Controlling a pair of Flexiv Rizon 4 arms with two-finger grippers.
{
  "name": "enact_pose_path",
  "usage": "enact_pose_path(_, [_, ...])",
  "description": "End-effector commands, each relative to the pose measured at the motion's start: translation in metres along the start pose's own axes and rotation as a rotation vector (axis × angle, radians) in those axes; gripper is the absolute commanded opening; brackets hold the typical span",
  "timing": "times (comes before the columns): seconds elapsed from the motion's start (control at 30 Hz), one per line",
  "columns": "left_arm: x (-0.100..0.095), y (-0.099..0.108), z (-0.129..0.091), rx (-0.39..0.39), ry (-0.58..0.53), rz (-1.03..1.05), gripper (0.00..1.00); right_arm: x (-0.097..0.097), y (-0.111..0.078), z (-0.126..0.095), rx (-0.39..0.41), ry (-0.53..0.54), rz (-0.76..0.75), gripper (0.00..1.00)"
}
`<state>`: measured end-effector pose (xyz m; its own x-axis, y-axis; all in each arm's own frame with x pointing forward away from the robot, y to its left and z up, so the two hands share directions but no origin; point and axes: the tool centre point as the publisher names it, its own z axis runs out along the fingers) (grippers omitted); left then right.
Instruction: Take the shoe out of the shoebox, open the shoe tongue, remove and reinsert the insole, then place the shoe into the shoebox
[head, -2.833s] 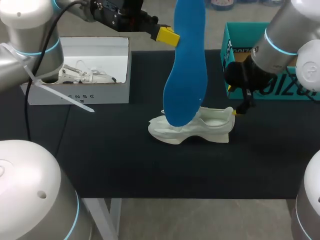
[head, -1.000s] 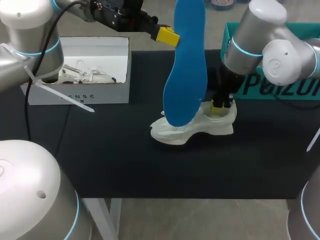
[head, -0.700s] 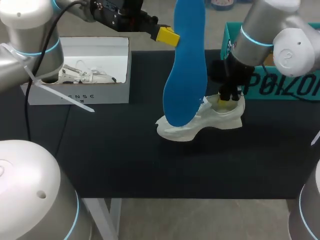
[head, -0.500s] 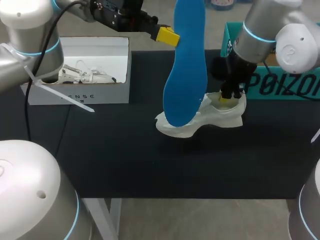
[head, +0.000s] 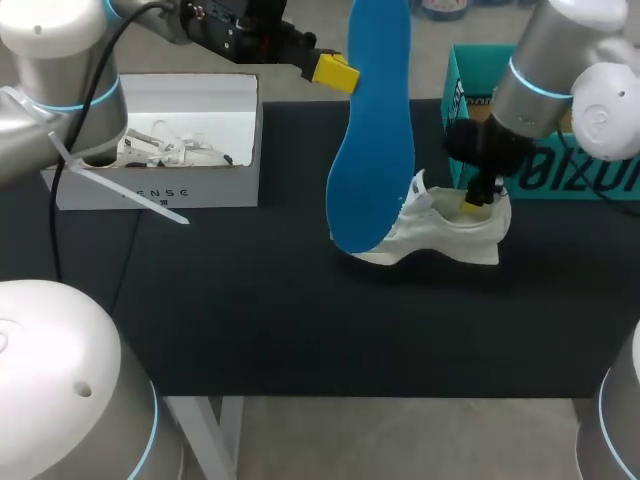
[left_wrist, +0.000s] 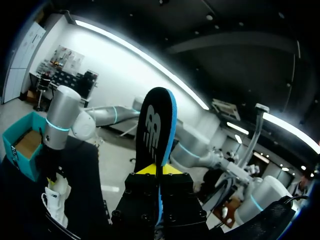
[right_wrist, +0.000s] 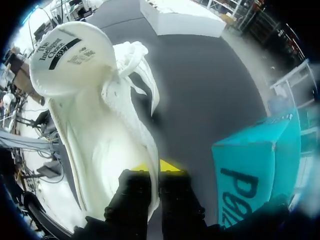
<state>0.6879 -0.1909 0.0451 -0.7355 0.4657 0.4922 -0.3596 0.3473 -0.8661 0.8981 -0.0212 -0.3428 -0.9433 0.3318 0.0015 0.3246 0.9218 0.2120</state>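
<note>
Over black table (head: 250, 320): white shoe (head: 450, 238) | right tool (head: 473, 204) pinching its heel | left tool (head: 338, 72) pinching blue insole (head: 375, 150)

**Setting: robotics lab bench**

Looks like a robotics lab. My left arm (head: 60, 60) and right arm (head: 565, 70), both white with lit blue joint rings, flank a black-topped table (head: 250, 320). A white shoebox (head: 170, 190) and a teal shoebox (head: 580, 178) stand along the table's far edge.

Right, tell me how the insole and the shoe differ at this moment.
The insole is blue; the shoe is white. The insole is flat and hangs upright above the table; the shoe is bulky and is held lengthwise just above it. The left end effector clamps the insole, the right end effector the shoe's heel rim. Shared: each is gripped.
</note>
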Motion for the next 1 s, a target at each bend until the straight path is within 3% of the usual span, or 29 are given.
enact_pose_path(0.03, [0.001,0.001,0.0,0.0,-0.002,-0.001,0.0,0.026,-0.008,-0.016,-0.184,-0.199,0.948,0.0])
enact_pose_path(0.5, [0.001,0.001,0.0,0.0,-0.002,-0.001,0.0,0.026,-0.008,-0.016,-0.184,-0.199,0.948,0.0])
enact_pose_path(0.53, [0.001,0.001,0.0,0.0,-0.002,-0.001,0.0,0.028,-0.008,-0.017,-0.183,-0.219,1.061,0.0])
enact_pose_path(0.63, [0.001,0.001,0.0,0.0,-0.002,-0.001,0.0,0.05,-0.013,-0.011,-0.189,-0.338,1.153,0.0])
enact_pose_path(0.77, [0.001,0.001,0.0,0.0,-0.002,-0.001,0.0,0.078,-0.02,-0.006,-0.221,-0.387,1.215,0.0])
enact_pose_path(1.0, [0.001,0.001,0.0,0.0,-0.002,-0.001,0.0,0.105,-0.037,-0.014,-0.262,-0.48,1.336,0.0])
